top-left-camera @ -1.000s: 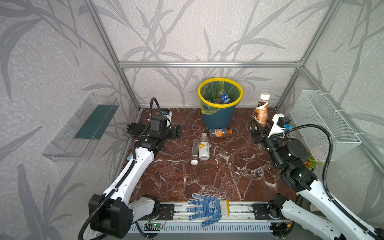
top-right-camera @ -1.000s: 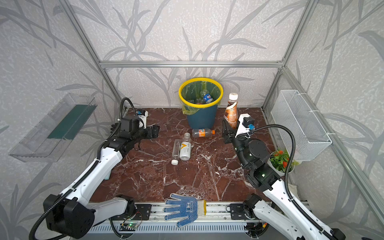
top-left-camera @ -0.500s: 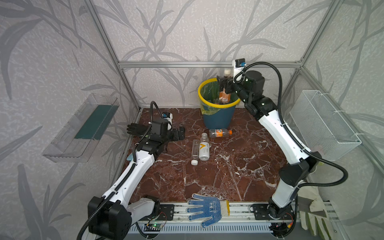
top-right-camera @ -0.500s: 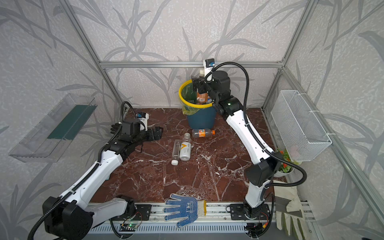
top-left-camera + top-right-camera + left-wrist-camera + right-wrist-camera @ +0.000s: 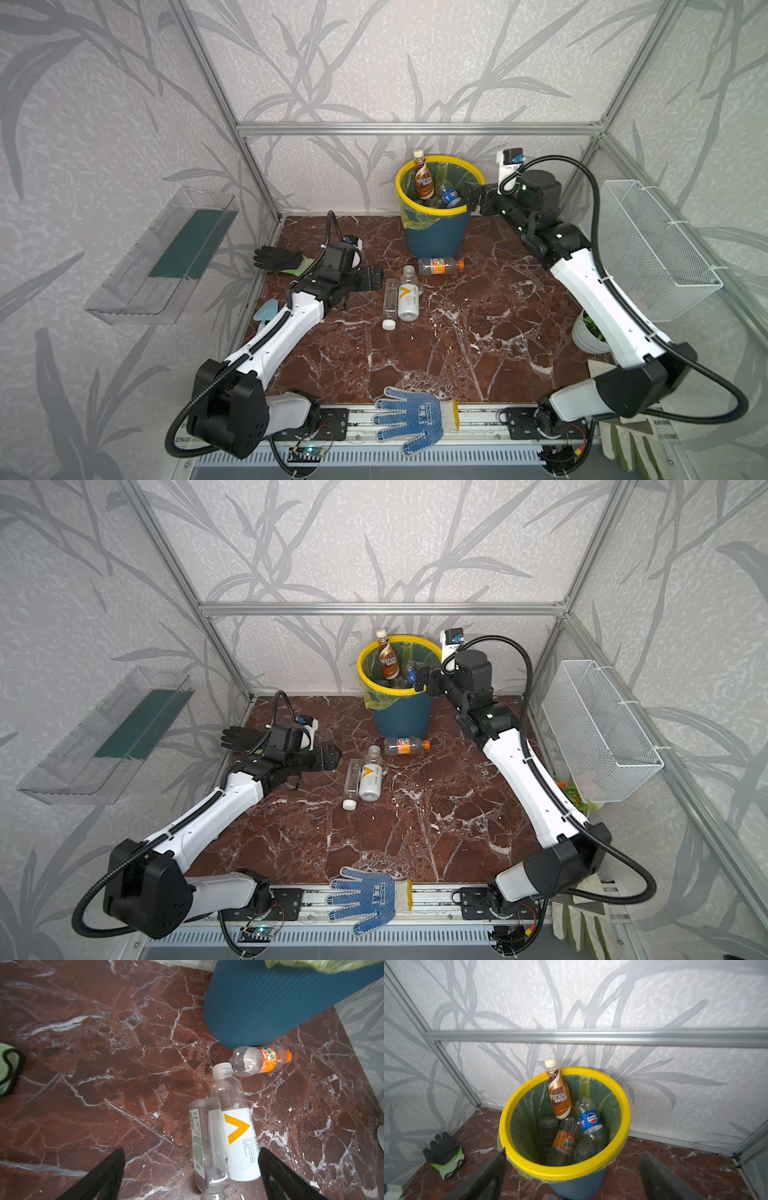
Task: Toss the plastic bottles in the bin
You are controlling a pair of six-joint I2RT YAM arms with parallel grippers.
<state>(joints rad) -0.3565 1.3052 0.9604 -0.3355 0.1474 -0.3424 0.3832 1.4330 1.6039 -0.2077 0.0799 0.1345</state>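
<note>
Bin [image 5: 436,237], round dark-blue plastic, yellow-rimmed: several bottles [image 5: 589,1124] inside, brown coffee bottle [image 5: 423,178] leaning on rim. Right gripper [image 5: 473,199] at rim, left gripper [image 5: 370,282] low over marble floor [image 5: 457,353]: both spread, empty. Outstanding there: white-labelled bottle [image 5: 407,297], clear slim bottle [image 5: 390,297], orange-capped bottle [image 5: 439,266].

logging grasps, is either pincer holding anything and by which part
Nothing is held: the left pincer and the right pincer both stand open and empty.

I am seeing the bin [image 5: 434,241] standing upper centre in both top views, a leaning bottle [image 5: 423,180] propped inside against its far rim. A crosswise bottle [image 5: 437,266] is lying just before it; below that, a left bottle [image 5: 390,297] and right bottle [image 5: 407,297] are lying touching.
</note>
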